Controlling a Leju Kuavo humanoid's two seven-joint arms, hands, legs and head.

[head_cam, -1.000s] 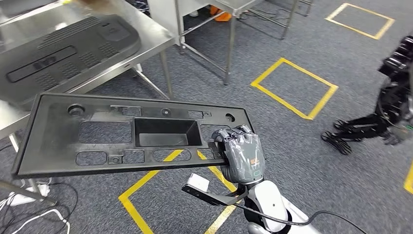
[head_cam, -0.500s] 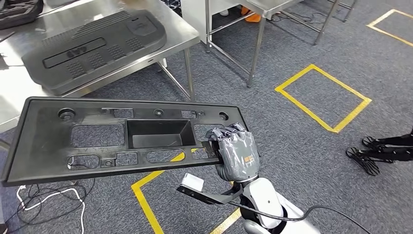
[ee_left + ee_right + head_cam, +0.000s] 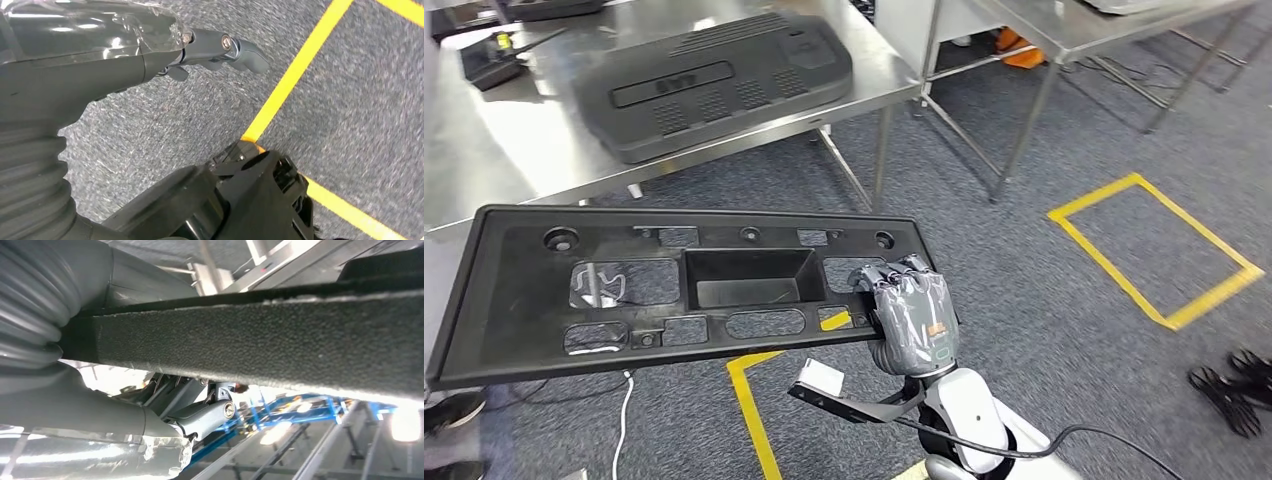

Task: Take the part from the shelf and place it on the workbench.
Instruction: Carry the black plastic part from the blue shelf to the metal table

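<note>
The long black part point(image 3: 674, 290) hangs level in the air before the steel workbench's point(image 3: 514, 150) near edge, over open carpet point(image 3: 1044, 330); the right hand point(image 3: 911, 318) grips its right end, fingers curled over the rim; the left hand point(image 3: 100, 50) hangs above the floor, its finger state unclear.

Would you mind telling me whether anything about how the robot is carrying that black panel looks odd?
Yes: the long black panel is gripped by the right hand at one end alone, so the rest juts out unsupported. The left hand hangs over the carpet holding nothing. The steel workbench already carries another dark panel.
</note>
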